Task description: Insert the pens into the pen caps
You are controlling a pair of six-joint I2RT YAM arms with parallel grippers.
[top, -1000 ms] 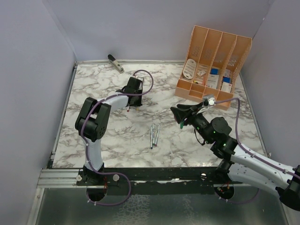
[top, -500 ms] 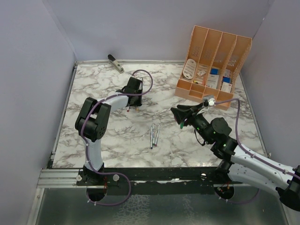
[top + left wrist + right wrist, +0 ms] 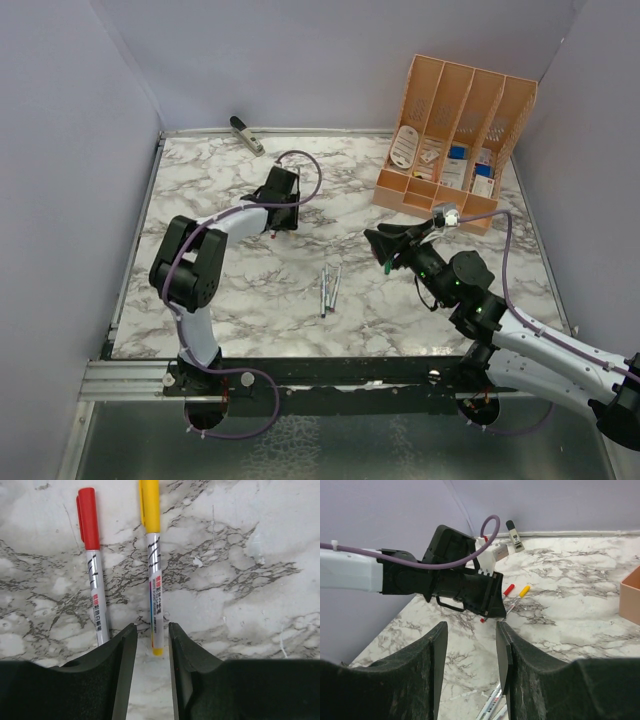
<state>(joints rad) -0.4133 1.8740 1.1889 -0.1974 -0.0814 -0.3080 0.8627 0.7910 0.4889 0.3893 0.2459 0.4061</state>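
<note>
Two pens are already capped and lie near each other on the marble table (image 3: 240, 555): the red pen (image 3: 94, 575) and the yellow pen (image 3: 153, 570). The left gripper (image 3: 152, 630) hangs right at their tail ends, jaws a little apart with nothing in them.

Risk imo: the fingers are so close to both barrels that any sideways drift rolls them.

The right gripper (image 3: 471, 630) looks wide and empty on its own camera. A green bit (image 3: 385, 267) shows under it from above, can't tell what. Three bare pens (image 3: 329, 288) lie close together mid-table, so pinching one probably drags another. I see no loose caps.
</note>
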